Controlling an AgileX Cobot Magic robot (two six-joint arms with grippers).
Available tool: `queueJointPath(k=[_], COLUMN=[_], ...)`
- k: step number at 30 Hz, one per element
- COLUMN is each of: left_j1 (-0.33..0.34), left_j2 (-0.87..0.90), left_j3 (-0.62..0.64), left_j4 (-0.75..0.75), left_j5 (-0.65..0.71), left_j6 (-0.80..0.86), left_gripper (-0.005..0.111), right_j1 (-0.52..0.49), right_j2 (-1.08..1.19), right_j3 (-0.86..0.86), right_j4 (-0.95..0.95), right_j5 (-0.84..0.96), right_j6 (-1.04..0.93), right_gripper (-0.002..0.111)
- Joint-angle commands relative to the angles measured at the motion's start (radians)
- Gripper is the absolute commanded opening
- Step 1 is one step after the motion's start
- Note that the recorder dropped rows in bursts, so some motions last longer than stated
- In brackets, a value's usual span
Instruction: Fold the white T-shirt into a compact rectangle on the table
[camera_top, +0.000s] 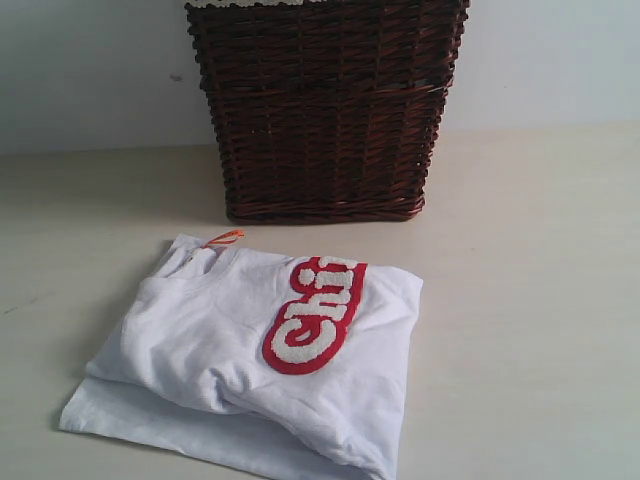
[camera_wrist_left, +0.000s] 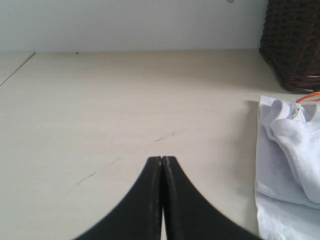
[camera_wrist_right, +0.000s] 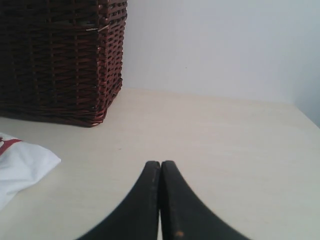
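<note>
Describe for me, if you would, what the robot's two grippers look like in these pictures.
The left gripper and the right gripper look alike: each has two smooth matte black fingers, narrow at the tip and flaring in a curve to a broad base. No cables, labels or markings show on them. The arms themselves appear in none of the views.

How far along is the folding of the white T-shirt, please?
Done: the white T-shirt lies folded in a rough rectangle on the table, in front of the wicker basket. In hand: nothing; the left gripper and right gripper are shut and empty, over bare table. Left: perhaps only tidying, since a lower layer sticks out at one edge.
</note>
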Motion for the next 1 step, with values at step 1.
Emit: queueJointPath(k=[1], left_j1=[0.000], left_j2=[-0.006], left_j3=[0.000], left_j4=[0.001], left_j5=[-0.009], left_j6=[-0.004], left_gripper=[0.000], right_j1=[-0.006], right_j2=[-0.005], right_j3=[0.005], right_j4=[-0.003], right_j5=[0.003], right_j6=[-0.009], right_gripper=[0.000])
